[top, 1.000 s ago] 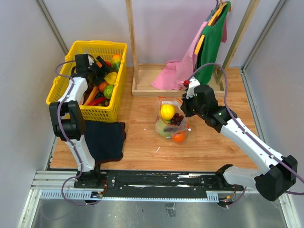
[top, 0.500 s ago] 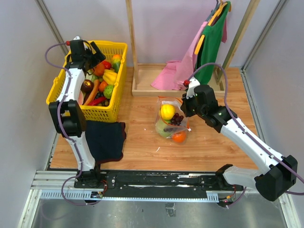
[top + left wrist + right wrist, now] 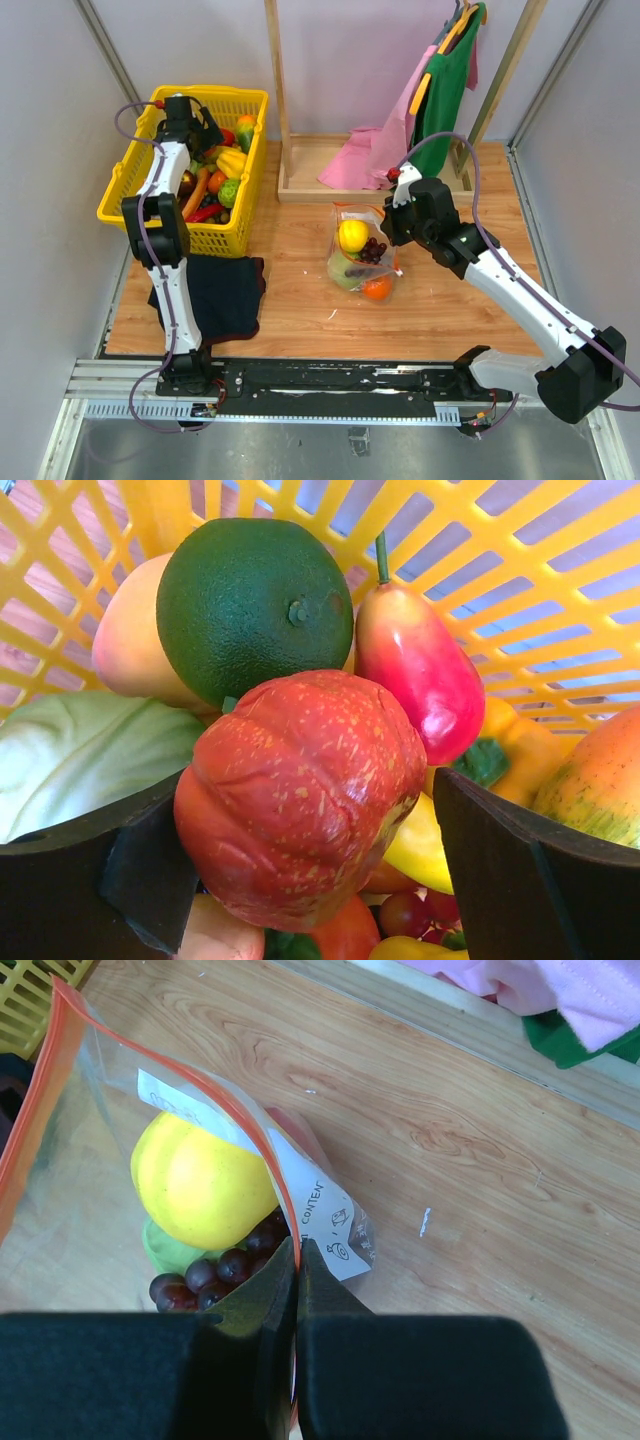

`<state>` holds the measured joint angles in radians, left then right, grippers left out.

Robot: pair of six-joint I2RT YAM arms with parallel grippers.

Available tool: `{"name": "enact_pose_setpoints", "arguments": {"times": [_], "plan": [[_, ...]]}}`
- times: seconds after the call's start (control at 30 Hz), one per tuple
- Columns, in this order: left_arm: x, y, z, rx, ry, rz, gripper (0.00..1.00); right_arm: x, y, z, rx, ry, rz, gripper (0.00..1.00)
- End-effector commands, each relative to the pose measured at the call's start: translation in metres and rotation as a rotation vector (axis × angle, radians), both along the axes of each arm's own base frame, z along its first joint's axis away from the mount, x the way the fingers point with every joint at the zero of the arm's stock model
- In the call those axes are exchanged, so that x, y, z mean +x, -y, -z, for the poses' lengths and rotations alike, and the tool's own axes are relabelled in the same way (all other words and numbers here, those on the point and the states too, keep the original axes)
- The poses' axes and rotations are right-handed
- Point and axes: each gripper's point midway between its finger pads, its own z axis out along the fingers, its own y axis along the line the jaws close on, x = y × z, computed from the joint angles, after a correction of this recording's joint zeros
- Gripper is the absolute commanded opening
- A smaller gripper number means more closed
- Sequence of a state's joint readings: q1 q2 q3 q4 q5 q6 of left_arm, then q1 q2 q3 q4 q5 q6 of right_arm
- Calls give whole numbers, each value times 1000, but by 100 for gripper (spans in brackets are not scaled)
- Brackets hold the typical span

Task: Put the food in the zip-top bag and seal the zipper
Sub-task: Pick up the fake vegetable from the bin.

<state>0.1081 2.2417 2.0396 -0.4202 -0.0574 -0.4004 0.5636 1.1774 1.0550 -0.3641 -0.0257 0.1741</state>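
Left gripper (image 3: 183, 112) was down in the yellow basket (image 3: 225, 240) at the far left corner of the counter. Its jaws stood wide around a red-orange bumpy fruit (image 3: 300, 790). The left pad touched it, but I could not tell whether it was clamped. Right gripper (image 3: 392, 232) sat mid-counter with its fingers pressed together, pinching the zipper (image 3: 38, 1090) edge of the zip-top bag (image 3: 362, 255). The bag lay just left of that gripper, its mouth held up. A yellow fruit (image 3: 352, 236), grapes (image 3: 374, 250) and an orange (image 3: 376, 288) were inside.

The counter (image 3: 450, 310) was light wood with pale walls around it. A dark cloth (image 3: 225, 290) lay by the near left edge. A wooden rack (image 3: 300, 180) stood at the far edge with a pink cloth (image 3: 365, 155) and a green garment (image 3: 445, 85) hanging over it.

Only the left wrist view showed the basket's contents up close: a dark green round fruit (image 3: 255, 605), a red-pink mango (image 3: 420, 670) and a pale cabbage (image 3: 90, 760). Only the right wrist view showed the pinch on the orange strip and a white printed label (image 3: 320, 1210) on the bag.
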Motion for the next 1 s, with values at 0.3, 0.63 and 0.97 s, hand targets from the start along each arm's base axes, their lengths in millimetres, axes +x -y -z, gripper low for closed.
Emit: {"name": "enact_pose_setpoints", "arguments": {"times": [0.3,0.63,0.97], "plan": [[-10,-8,-46,65,73,16,48,5,5,2,-4,4,7,1],[-53,12,-106,43,146,85,34,2,2,-3,18,10,-8,1],[-106,55,-134,-1,122,201,33,-2,-3,-8,55,12,-31,1]]}}
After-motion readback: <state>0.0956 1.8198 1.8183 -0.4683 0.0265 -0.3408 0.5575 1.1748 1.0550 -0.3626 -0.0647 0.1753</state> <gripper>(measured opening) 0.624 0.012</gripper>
